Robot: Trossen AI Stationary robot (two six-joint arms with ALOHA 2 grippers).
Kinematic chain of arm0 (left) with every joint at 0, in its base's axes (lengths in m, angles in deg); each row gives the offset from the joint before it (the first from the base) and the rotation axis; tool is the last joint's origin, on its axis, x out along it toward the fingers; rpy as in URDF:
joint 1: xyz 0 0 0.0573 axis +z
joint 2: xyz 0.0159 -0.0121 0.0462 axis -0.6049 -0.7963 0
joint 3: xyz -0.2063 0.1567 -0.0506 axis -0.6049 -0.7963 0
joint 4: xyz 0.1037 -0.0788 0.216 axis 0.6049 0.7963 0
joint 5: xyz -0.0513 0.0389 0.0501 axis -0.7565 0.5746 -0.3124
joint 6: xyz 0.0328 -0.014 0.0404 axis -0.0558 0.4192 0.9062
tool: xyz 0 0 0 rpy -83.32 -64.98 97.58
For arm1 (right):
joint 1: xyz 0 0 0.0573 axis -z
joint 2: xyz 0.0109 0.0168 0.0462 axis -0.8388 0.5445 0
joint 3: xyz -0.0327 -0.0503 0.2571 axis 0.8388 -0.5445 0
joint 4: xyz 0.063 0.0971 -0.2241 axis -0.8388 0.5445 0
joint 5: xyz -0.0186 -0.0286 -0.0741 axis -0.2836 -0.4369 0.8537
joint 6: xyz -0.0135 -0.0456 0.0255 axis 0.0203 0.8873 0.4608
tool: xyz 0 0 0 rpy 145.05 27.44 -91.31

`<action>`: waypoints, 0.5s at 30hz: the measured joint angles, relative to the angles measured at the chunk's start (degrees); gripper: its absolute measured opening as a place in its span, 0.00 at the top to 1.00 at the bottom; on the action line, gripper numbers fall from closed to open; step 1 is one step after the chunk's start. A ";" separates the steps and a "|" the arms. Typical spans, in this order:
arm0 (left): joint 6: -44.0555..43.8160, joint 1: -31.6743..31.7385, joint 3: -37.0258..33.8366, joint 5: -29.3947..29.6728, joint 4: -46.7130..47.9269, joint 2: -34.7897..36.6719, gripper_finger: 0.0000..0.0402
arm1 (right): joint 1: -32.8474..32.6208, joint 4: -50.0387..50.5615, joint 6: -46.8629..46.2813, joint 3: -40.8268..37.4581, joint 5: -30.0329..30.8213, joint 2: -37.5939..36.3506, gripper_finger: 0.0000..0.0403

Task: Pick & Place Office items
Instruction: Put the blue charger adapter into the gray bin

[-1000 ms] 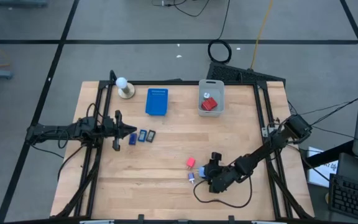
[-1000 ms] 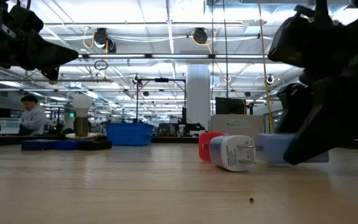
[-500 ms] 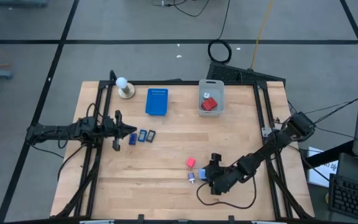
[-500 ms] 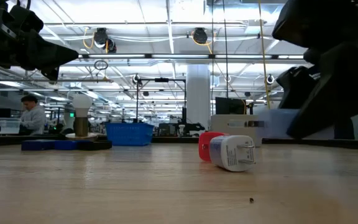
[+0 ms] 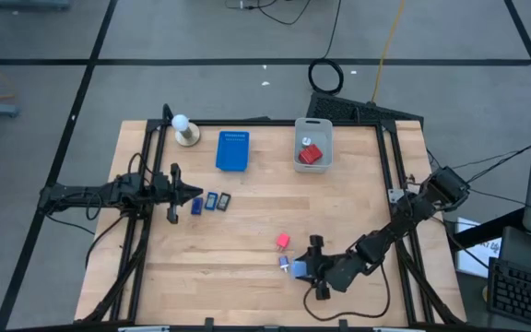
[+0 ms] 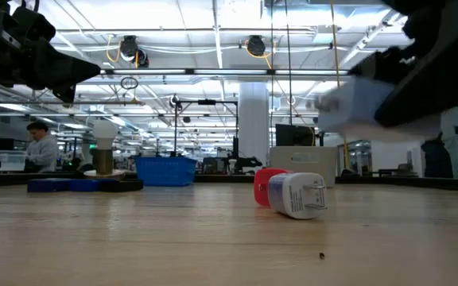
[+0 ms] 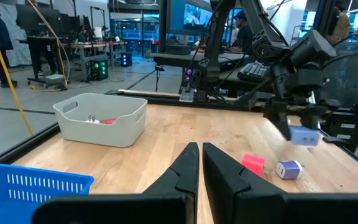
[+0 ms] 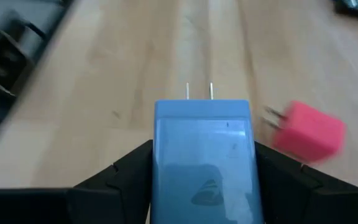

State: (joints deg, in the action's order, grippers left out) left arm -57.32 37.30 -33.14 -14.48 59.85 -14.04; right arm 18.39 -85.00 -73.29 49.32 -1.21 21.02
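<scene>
A: Where's the right pincer (image 8: 202, 180)?
B: At about five o'clock above the tabletop (image 5: 247, 240), clamped on a light-blue plug block (image 8: 202, 143), lifted.
A: The left pincer (image 7: 199, 163)?
B: At nine o'clock, closed, empty.

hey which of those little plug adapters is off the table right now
The light-blue plug adapter, gripped by the right gripper above the wood. The pink one and white one lie on the table.
</scene>
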 joint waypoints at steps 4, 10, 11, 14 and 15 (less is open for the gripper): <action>0.00 -0.01 0.00 0.00 0.00 -0.02 0.95 | -0.14 -10.42 2.59 -3.19 -4.59 -0.02 0.48; 0.00 0.00 0.00 0.00 0.00 -0.02 0.95 | 0.13 -16.30 2.45 -8.15 -5.76 -3.01 0.45; 0.00 0.00 0.00 -0.01 0.00 -0.01 0.95 | 0.14 -16.47 2.16 -9.07 -5.73 -4.37 0.45; 0.00 -0.02 0.00 -0.02 0.00 -0.02 0.95 | -0.10 -16.57 1.98 -12.06 -5.19 -9.76 0.46; 0.00 -0.02 0.00 0.00 0.00 -0.02 0.95 | -0.39 -16.81 1.98 -13.11 -4.82 -11.70 0.47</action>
State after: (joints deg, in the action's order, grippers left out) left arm -57.32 37.28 -33.14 -14.48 59.85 -14.06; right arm 18.00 -101.81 -71.31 36.21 -6.04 9.33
